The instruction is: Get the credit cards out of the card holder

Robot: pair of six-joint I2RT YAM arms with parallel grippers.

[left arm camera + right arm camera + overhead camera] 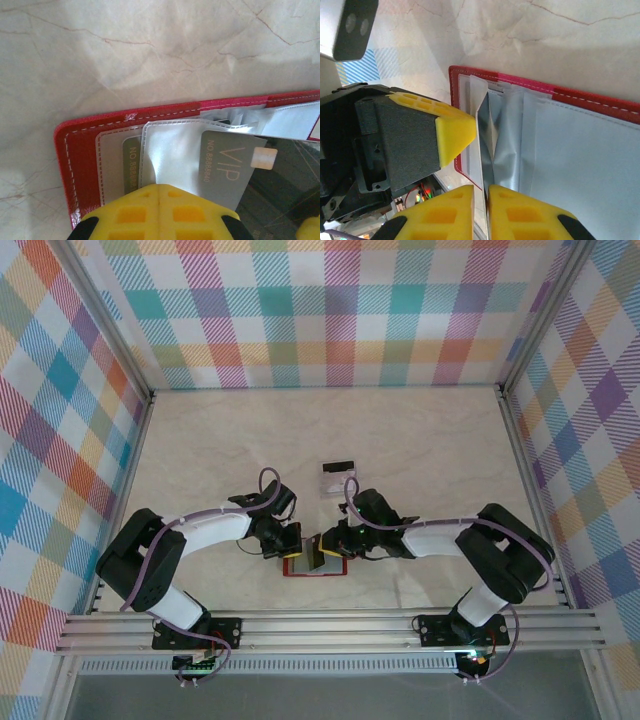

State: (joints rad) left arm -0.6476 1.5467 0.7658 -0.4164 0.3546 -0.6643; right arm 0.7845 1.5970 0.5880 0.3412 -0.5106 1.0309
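The red card holder [326, 571] lies open on the table between both arms, its grey-white pockets facing up [85, 160] [600, 100]. A grey "VIP" credit card [227, 170] sticks partway out of a middle pocket. Another card [131, 162] sits inside the leftmost pocket. My left gripper [159, 189] [290, 540] is shut, its tip pressing down on the pocket sleeve. My right gripper [487, 192] [322, 545] is closing on the thin edge of a credit card [489, 132] standing up from the pocket. One pale card with a dark band [338, 480] lies on the table beyond the holder.
The pale marbled table [420, 440] stretches back to checkered walls on three sides. The left gripper's yellow tip [455, 131] sits right next to the right gripper's fingers. A metal rail [330, 625] runs along the near edge.
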